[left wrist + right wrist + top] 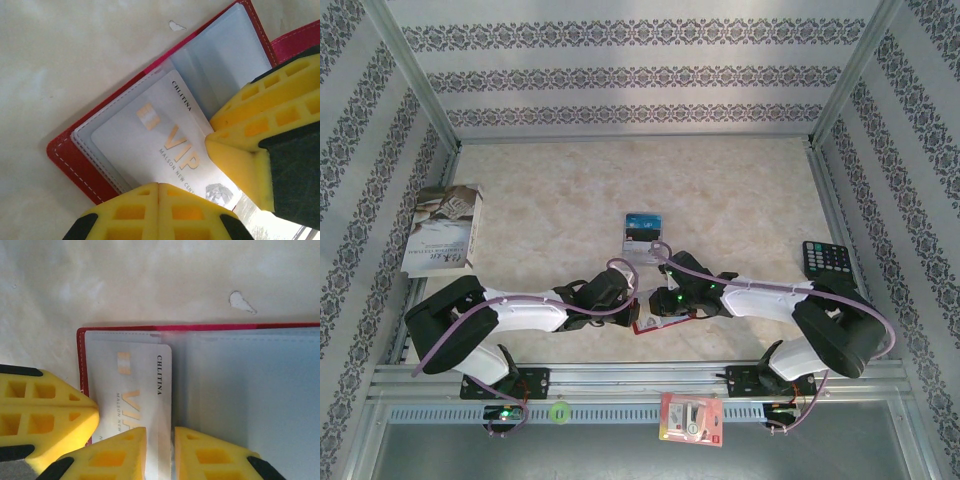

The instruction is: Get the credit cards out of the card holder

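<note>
Right jaws (160,432) narrowly parted astride the lower end of the white card (142,390), grip uncertain; card tucked in open red wallet (80,357), long axis running straight up-frame. Left jaws (159,186) clenched alongside.

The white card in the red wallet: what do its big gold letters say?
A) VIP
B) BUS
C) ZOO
A: the white card lying in the open red card holder has VIP printed across it in large gold letters.
</note>
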{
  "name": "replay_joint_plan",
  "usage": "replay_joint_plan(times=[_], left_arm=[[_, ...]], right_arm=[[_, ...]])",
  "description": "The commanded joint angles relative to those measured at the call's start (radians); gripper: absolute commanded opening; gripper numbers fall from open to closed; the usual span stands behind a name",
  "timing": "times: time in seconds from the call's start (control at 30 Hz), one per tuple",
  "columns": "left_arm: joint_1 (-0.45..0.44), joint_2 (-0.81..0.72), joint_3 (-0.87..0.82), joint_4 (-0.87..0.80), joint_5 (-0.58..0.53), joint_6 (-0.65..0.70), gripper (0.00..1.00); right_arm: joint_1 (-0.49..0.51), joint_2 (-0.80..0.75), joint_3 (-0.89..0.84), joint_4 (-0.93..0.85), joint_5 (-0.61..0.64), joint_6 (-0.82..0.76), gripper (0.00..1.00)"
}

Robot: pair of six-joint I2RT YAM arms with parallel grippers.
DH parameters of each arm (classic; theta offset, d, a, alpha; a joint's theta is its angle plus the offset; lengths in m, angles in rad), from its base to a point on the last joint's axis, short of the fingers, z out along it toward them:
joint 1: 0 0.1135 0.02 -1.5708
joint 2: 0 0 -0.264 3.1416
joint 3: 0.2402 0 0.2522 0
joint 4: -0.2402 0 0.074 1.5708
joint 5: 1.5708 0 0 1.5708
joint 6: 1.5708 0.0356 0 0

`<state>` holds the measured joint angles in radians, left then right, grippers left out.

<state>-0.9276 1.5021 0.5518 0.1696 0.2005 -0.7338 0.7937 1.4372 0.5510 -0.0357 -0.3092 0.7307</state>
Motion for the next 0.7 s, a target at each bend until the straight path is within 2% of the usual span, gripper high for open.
replay_joint_plan(times=[0.0,0.23,0.4,0.67], left_arm=[[0.015,0.029,-0.033,-0.039,-0.014,0.004,0.00],[0.022,0.018,-0.041,-0.038,-0.011,0.005,0.00],[0.030,0.009,-0.047,-0.038,-0.011,0.004,0.00],[0.050,-0.021,-0.060,-0.054,-0.007,0.018,0.00]], right_arm=[[-0.007,0.022,-0.026,0.035,-0.030,0.019,0.18],[-0.017,-0.014,-0.042,0.040,-0.009,0.029,0.00],[-0.016,-0.058,-0.069,0.047,0.029,0.054,0.00],[0.004,-0.194,-0.083,-0.083,0.164,0.074,0.00]])
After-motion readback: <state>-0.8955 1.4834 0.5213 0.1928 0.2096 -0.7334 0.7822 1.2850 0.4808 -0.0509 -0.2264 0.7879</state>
